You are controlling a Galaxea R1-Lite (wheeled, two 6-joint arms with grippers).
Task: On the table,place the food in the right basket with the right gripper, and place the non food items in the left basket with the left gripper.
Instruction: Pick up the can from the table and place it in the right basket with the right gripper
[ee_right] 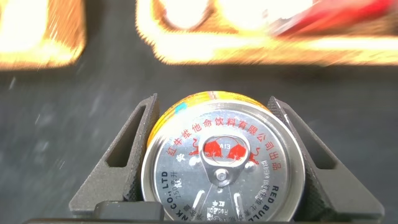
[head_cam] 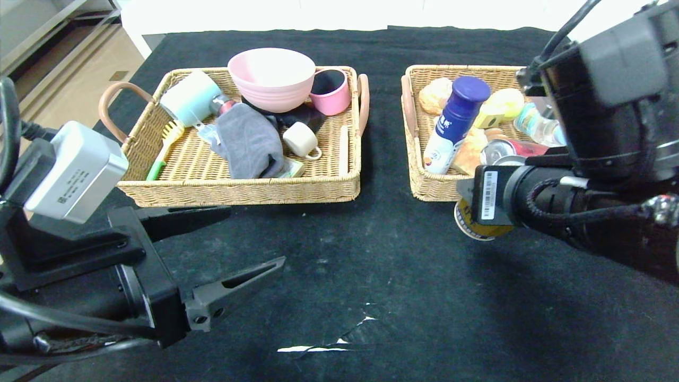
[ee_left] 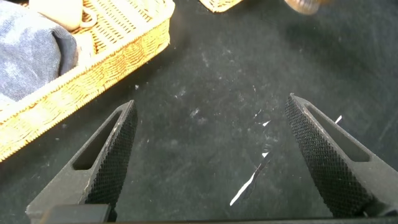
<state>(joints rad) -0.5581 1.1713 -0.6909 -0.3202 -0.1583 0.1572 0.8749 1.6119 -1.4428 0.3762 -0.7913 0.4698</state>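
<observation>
The right gripper pinches the gold-red drink can between its 2 fingers, just in front of the near wall of the right basket. The left gripper hovers over the table near the left basket, jaws spread wide, holding nothing. The grey towel lies in the left basket.

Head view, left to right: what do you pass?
Open left tool → tan wicker left basket → tan wicker right basket → gold-red drink can gripped in the right tool.
</observation>
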